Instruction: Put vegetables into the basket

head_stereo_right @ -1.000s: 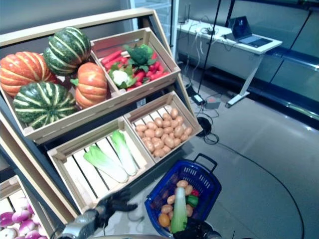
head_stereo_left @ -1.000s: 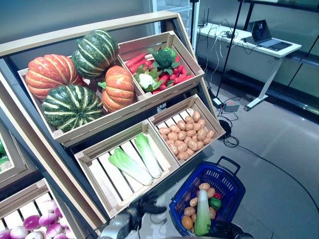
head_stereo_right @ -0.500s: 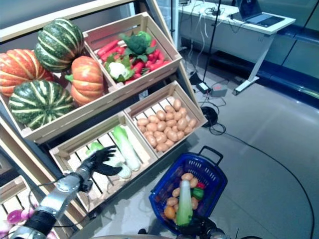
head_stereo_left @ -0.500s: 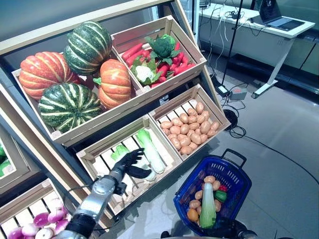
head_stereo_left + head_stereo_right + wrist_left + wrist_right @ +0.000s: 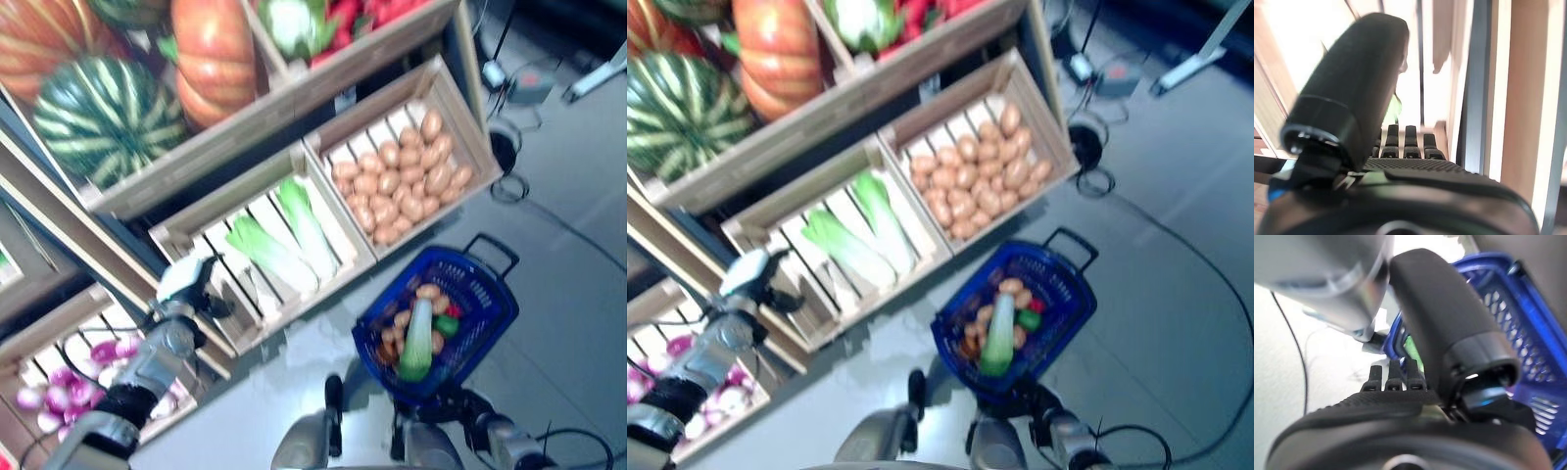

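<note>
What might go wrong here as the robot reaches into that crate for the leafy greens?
The left hand is at the left side of the cabbage crate, so it may catch on the wooden rim. The two cabbages lie side by side; grabbing one may drag the other. The blue basket, at the right hand, already holds plenty, so another long cabbage may slip out.

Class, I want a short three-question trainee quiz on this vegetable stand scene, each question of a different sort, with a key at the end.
1. True or false: the blue basket already holds vegetables.
2. Which crate sits directly beside the potato crate on the same shelf level? A) pumpkins B) leafy cabbages C) purple onions
3. Fill in: the long pale green vegetable lies in the ____.

Key:
1. True: potatoes and a green vegetable lie in it.
2. B: the cabbage crate with two leafy cabbages.
3. basket
</note>
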Robot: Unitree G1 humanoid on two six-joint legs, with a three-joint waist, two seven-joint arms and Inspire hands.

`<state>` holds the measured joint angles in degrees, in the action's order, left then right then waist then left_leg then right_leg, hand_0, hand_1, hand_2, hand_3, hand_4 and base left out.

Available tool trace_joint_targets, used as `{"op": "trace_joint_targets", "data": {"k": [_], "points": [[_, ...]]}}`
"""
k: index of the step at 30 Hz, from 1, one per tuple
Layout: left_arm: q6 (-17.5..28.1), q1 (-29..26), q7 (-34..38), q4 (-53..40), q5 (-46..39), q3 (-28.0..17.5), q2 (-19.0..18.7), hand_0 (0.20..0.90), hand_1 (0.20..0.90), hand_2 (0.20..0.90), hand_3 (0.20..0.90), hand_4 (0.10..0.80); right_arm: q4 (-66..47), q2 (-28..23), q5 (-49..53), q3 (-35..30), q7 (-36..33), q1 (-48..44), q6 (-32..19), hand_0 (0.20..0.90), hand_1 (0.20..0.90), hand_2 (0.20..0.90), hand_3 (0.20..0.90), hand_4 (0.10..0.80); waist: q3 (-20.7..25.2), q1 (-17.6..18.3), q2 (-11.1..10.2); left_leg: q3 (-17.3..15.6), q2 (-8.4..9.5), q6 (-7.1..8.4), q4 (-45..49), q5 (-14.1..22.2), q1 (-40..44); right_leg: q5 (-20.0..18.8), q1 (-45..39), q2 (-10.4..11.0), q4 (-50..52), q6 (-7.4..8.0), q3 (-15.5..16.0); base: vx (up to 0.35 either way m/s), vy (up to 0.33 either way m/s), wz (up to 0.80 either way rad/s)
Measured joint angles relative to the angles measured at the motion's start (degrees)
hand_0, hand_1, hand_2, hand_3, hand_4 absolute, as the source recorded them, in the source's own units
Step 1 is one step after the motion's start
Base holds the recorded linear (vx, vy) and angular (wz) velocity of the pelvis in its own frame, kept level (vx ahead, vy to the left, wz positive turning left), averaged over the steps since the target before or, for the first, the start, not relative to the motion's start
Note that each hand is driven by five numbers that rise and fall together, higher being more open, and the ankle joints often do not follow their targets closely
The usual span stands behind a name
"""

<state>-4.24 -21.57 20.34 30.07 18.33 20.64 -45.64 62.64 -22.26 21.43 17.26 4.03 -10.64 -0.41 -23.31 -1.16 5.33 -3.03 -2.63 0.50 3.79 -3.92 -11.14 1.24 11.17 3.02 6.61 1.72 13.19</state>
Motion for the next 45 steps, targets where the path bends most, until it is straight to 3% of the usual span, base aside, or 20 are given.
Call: {"op": "trace_joint_targets", "data": {"k": [4, 6, 10, 15, 30, 38, 45], "points": [[2.3, -7.13, 9.54, 3.32, 4.74, 0.5, -1.35, 0.9, 0.9, 0.9, 0.9, 0.8, -3.56, -0.06, 4.39, -0.05, -0.14, -3.45, -1.57, 0.9, 0.9, 0.9, 0.9, 0.8, -4.76, 0.28, -3.32, -0.03, 0.79, 0.51, 5.23, 0.24, -8.16, 4.01, 11.13, 1.92, 12.14, -0.96, -0.5, -0.087, -0.014, 0.04], [3.44, -9.14, 12.04, 4.5, 6.69, 1.63, -1.33, 0.9, 0.9, 0.9, 0.9, 0.8, -4.74, 0.07, 4.41, 0.08, -0.21, -4.61, -1.8, 0.9, 0.9, 0.9, 0.9, 0.8, -5.69, 0.31, -4.25, -0.23, 0.78, 0.63, 6.8, 0.22, -10.9, 4.16, 14.36, 2.15, 14.62, -1.11, -0.98, -0.074, 0.009, -0.03], [6.22, -11.04, 20.44, 6.82, 12.58, 5.44, -1.1, 0.9, 0.9, 0.9, 0.9, 0.8, -7.08, -0.41, 6.15, 1.76, -0.3, -5.56, -1.97, 0.9, 0.9, 0.9, 0.9, 0.8, -6.12, 0.91, -4.93, -0.44, 0.51, 0.83, 12.66, 1.9, -15.89, 5.09, 19.19, 2.06, 19.33, -2.04, -2.34, -0.057, 0.02, -0.09], [8.21, -15.22, 27.33, 10.77, 17.18, 6.62, -0.28, 0.9, 0.9, 0.9, 0.9, 0.8, -8.07, -0.67, 6.2, 1.82, -0.78, -7.32, -2.88, 0.9, 0.9, 0.9, 0.9, 0.8, -6.28, 2.54, -5.3, -0.63, -0.15, 1.1, 18.53, 3.48, -21.15, 5.88, 24.22, 1.78, 23.64, -2.55, -3.5, -0.038, 0.04, -0.08], [5.56, -22.45, 24.68, 13.91, 23.71, 17.23, -0.1, 0.9, 0.9, 0.9, 0.9, 0.8, -13.1, -2.78, 6.74, 1.64, -2.18, -9.44, -2.86, 0.9, 0.9, 0.9, 0.9, 0.8, -6.32, 5.48, -5.31, -1.83, -0.28, 1.34, 22.44, 4.13, -28.22, 5.97, 32.76, 0.88, 28.13, -3.03, -6.88, -0.006, 0.04, -0.06], [1.67, -26.93, 18.86, 18.41, 23.8, 18.44, -0.64, 0.9, 0.9, 0.9, 0.9, 0.8, -13.03, -2.86, 8.44, 1.52, -2.22, -9.98, -2.89, 0.9, 0.9, 0.9, 0.9, 0.8, -6.4, 6.24, -5.35, -1.87, -0.29, 1.44, 22.21, 4.14, -28.83, 6.08, 33.58, 0.89, 28.0, -3.12, -6.92, -0.014, 0.027, -0.01], [-1.68, -26.03, 17.51, 21.21, 23.64, 18.56, -0.94, 0.9, 0.9, 0.9, 0.9, 0.8, -13.93, -3.28, 8.76, 1.22, -2.39, -9.91, -3.32, 0.9, 0.9, 0.9, 0.9, 0.8, -6.43, 6.35, -5.42, -1.96, -0.22, 1.54, 21.76, 4.04, -30.6, 5.94, 35.37, 0.84, 27.61, -2.93, -6.93, -0.003, 0.016, 0.01]]}}
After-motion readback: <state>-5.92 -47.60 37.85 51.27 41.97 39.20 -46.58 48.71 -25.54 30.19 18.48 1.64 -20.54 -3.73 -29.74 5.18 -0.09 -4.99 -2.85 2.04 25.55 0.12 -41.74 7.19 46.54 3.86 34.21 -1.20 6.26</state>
